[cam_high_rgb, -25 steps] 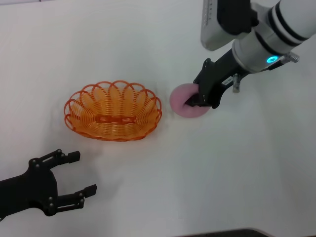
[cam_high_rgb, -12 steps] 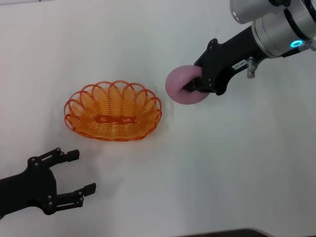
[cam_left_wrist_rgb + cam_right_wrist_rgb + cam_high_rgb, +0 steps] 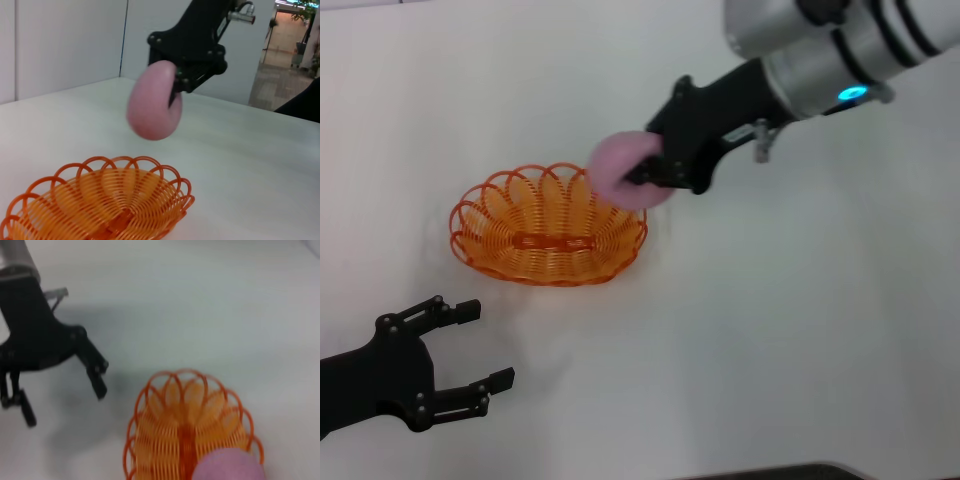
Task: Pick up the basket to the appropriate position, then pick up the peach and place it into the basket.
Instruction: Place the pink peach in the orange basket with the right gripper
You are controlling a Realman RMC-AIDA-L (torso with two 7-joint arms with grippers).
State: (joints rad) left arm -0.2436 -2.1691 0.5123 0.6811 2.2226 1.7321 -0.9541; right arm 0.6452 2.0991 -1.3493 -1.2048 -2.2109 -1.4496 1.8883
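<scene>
- Peach (image 3: 620, 178): pink and round, held off the table in the right gripper (image 3: 645, 178), hanging above the basket's far right rim in the head view. In the left wrist view the peach (image 3: 154, 107) is clearly in the air, higher than the basket (image 3: 100, 202) and apart from it.
- Right gripper: black fingers (image 3: 192, 75) clamped on the peach from its right side; the arm reaches in from the upper right of the head view.
- Basket (image 3: 548, 224): orange, oval, with a looped scalloped rim, resting on the white table (image 3: 770, 330) left of centre. Its inside holds nothing but its own woven floor.
- From the right wrist view, the basket (image 3: 187, 427) lies directly under the camera, with the top of the peach (image 3: 227, 466) showing at the picture's lower edge over the basket's near rim.
- Left gripper (image 3: 460, 350): resting low at the near left of the table, well apart from the basket, its two black fingers spread wide with nothing between them. The right wrist view shows it (image 3: 60, 382) beside the basket.
- Between peach and basket there is only open air.
</scene>
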